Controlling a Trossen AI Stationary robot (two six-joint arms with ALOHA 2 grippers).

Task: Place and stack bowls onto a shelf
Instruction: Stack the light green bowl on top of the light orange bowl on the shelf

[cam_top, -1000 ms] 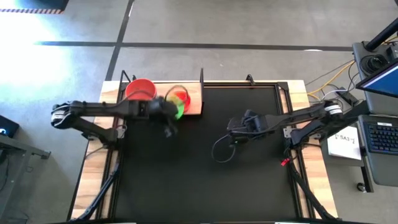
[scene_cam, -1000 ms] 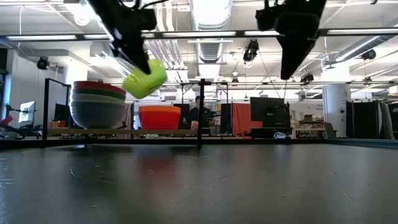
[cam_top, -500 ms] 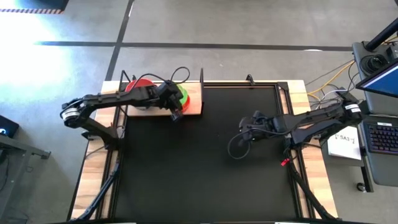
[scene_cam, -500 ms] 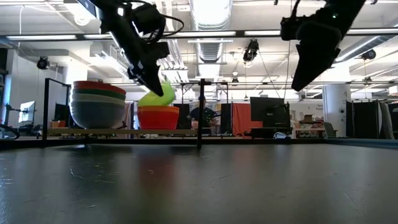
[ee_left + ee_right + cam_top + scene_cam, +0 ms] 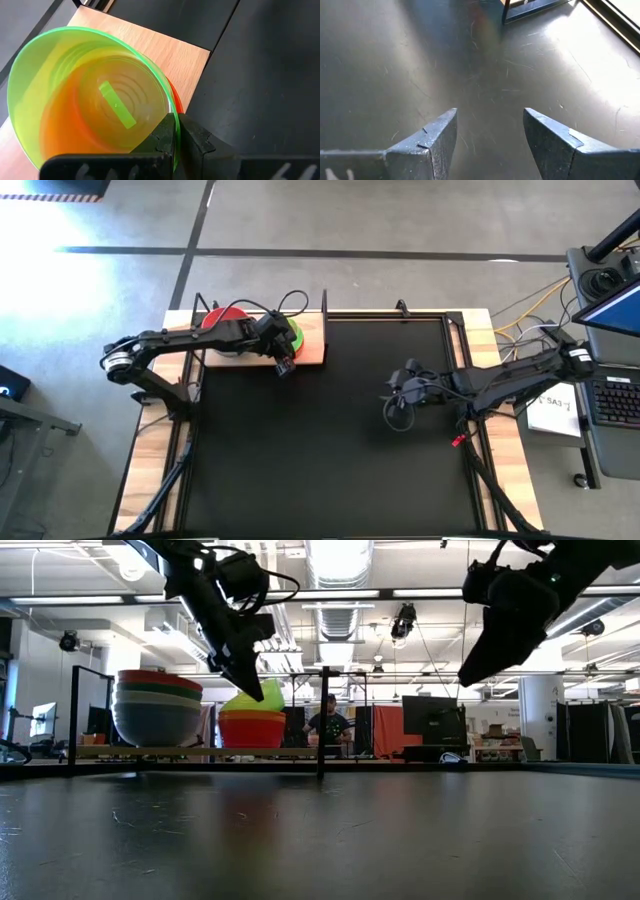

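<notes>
The shelf (image 5: 312, 352) stands at the table's far left; it also shows in the low view (image 5: 200, 752). On it stands a stack of bowls with a red one on top (image 5: 225, 320) (image 5: 158, 705). To that stack's right stands an orange and red stack (image 5: 252, 728). My left gripper (image 5: 250, 678) (image 5: 284, 350) is shut on the translucent green bowl (image 5: 90, 100) (image 5: 256, 698), whose bottom sits tilted in the orange stack. My right gripper (image 5: 490, 135) (image 5: 395, 395) is open and empty above the black mat. My left gripper holds the green bowl by its rim (image 5: 172, 114), one finger (image 5: 160, 137) inside the bowl and the other (image 5: 196, 141) outside. The fingers come from above, slanting down. The bowl is tilted, its bottom nested in the orange bowl below it.
Thin black uprights stand at the shelf's ends (image 5: 74, 710) (image 5: 322, 720). The black mat (image 5: 330, 450) covers most of the table. A person (image 5: 328, 725) stands far behind the table. Cables and a keyboard (image 5: 610, 400) lie off the table's right side.
My left gripper has carried the green bowl toward the far edge and down, from the air in front of the shelf into the orange stack, where it now sits tilted. My right gripper has drawn back a little toward the table's right edge.
</notes>
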